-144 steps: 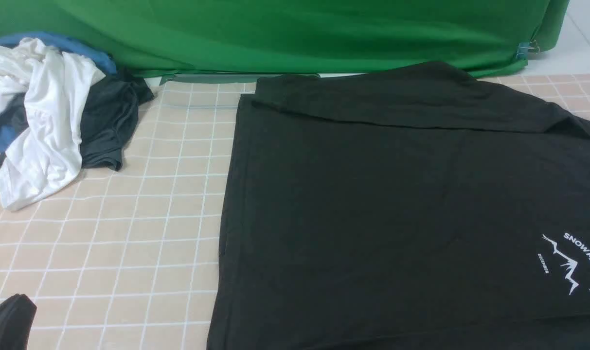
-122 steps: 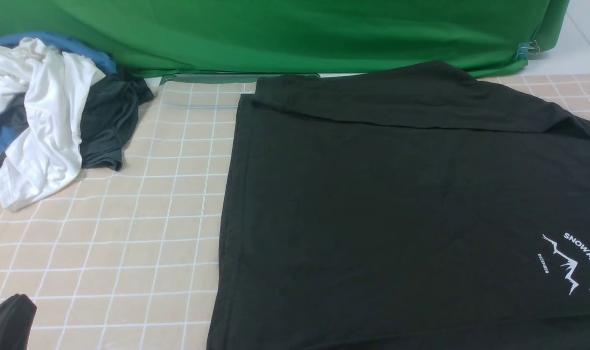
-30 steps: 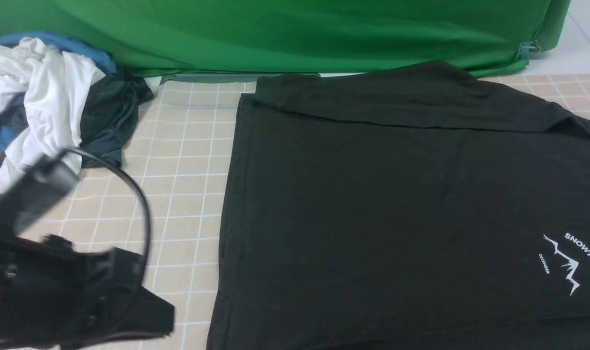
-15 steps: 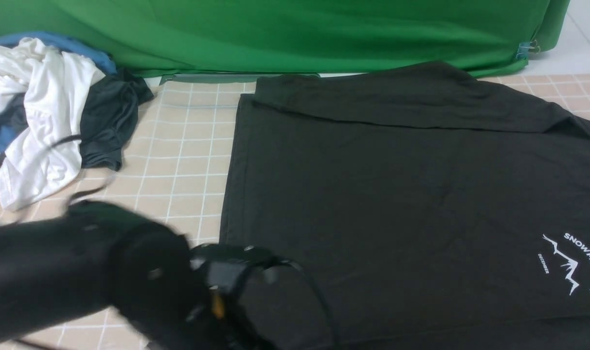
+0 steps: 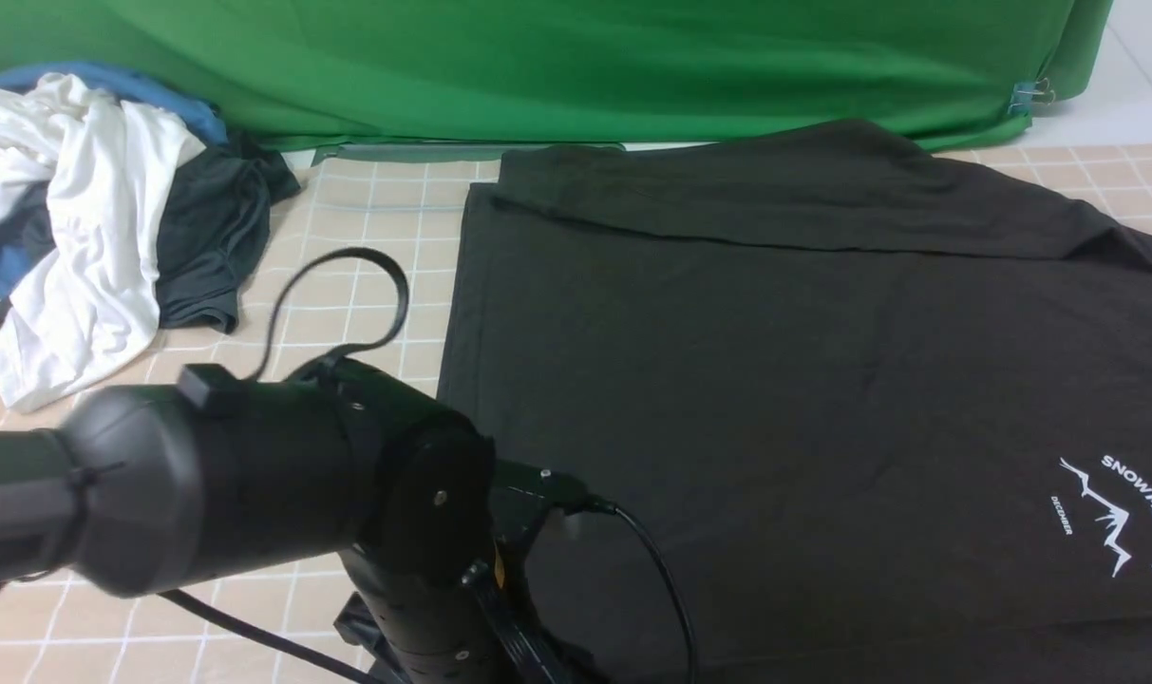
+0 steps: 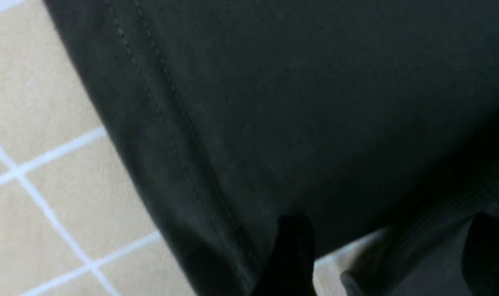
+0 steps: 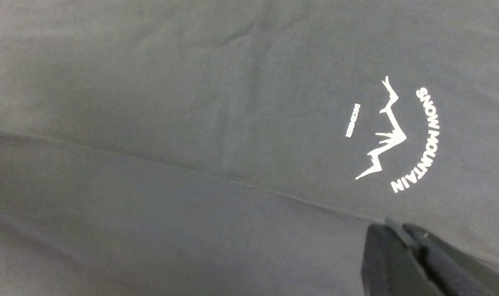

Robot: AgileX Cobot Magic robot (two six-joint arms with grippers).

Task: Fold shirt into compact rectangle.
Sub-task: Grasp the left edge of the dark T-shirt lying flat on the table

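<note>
Black shirt [image 5: 775,380] lies flat on the tiled worktop [image 5: 367,209], filling your front view's centre and right. Your left tool [image 6: 389,234] gapes over its lower-left hem, holding nothing; your right tool [image 7: 397,232] is pinched closed, empty.

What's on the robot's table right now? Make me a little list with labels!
shirt: black, spread flat on the tiled table, a flap folded over along its far side
logo: white SNOW MOUNTAIN, on the robot's right
left gripper: open, at the shirt's near left hem
right gripper: shut, close by the logo
clothes pile: white, blue and dark grey, far left
backdrop: green cloth
</note>
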